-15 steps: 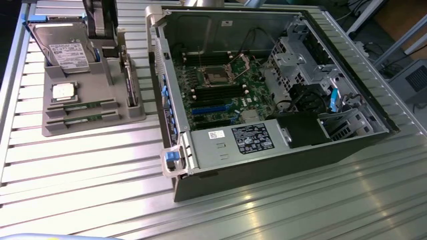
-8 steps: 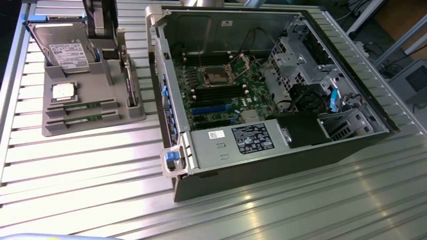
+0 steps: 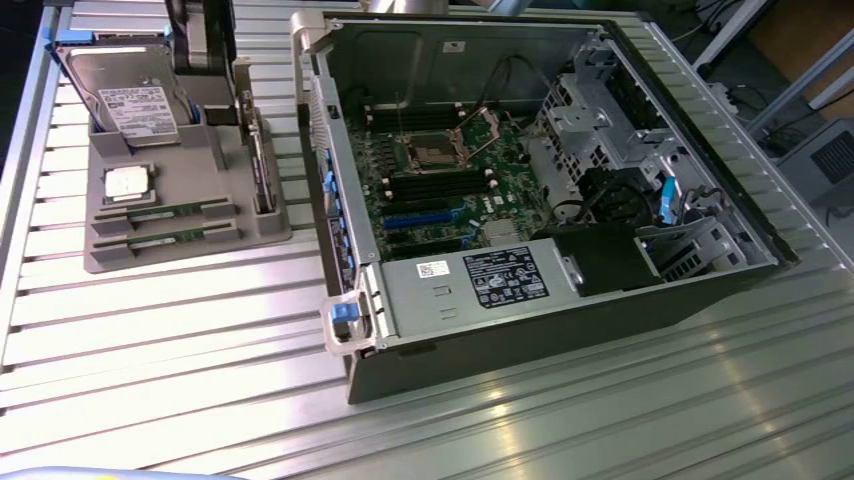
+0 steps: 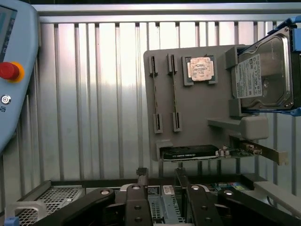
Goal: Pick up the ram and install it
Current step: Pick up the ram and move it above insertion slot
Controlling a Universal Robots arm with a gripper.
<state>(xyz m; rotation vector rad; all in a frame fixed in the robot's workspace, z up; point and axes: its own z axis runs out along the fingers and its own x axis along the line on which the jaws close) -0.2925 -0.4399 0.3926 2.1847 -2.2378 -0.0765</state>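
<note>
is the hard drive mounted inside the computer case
No, the hard drive stands propped in the grey holder, outside the computer case, toward the exterior view's left.

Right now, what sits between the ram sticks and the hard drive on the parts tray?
The silver processor chip, seated in the gray tray between the ram sticks and the hard drive. The exterior view shows it plainly.

Exterior cam's angled down over the open black computer case [image 3: 561, 335] and grey plastic parts holder [image 3: 174, 250]; wrist cam's straight above that holder [image 4: 197, 108].
</note>
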